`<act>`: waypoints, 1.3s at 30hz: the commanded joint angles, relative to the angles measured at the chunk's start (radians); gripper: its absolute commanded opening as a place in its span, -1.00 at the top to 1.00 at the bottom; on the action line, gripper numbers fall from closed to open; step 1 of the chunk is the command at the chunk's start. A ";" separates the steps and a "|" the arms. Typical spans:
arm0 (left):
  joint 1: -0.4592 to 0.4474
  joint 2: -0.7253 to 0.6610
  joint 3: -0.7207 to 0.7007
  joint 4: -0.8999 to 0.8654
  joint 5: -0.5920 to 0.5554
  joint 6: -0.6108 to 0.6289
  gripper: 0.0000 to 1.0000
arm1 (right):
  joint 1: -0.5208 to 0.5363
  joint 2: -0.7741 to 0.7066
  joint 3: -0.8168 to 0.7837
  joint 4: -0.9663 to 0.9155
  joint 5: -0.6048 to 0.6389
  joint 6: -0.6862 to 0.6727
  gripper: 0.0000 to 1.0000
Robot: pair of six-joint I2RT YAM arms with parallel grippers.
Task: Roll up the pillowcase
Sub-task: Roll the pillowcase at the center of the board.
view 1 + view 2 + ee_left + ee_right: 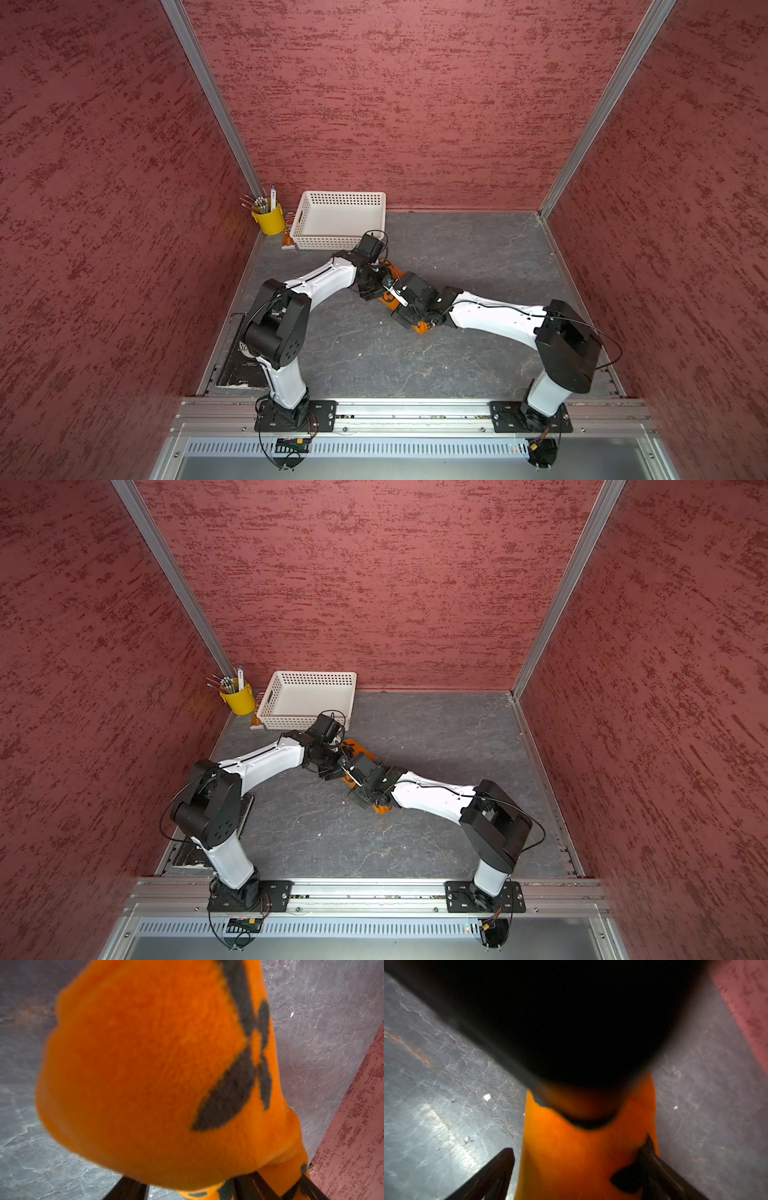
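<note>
While the left gripper (191, 1188) sits part open around the rolled pillowcase (145, 1064), seemingly to stop it unwinding, the right gripper (578, 1150) straddles it, jaws spread.

I'm working in a lab test cell: red panels (415, 104) in aluminium framing (208, 95) box in a grey tabletop (478, 249), with the left arm (316, 278) and right arm (494, 316) bolted to a metal rail (415, 409).

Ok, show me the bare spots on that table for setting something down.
Bare table right of the white basket, out to the right wall; also the near strip between the arm bases. Crowded: centre at the pillowcase, far-left corner with the yellow cup, near-left book.
</note>
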 commanded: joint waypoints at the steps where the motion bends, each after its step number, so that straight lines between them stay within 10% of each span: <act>1: 0.004 -0.021 0.008 0.025 0.020 0.003 -0.24 | -0.006 0.071 -0.012 -0.088 0.081 -0.019 -0.70; 23: 0.056 -0.053 -0.031 0.100 0.070 -0.016 -0.26 | -0.031 -0.057 -0.077 -0.161 -0.056 0.014 -0.96; 30: 0.069 -0.105 -0.040 0.095 0.063 -0.018 -0.28 | -0.083 0.009 -0.112 -0.126 -0.128 0.077 0.03; 39: 0.122 -0.266 -0.178 0.262 0.126 -0.077 -0.65 | -0.238 -0.002 -0.105 -0.111 -0.456 0.167 0.35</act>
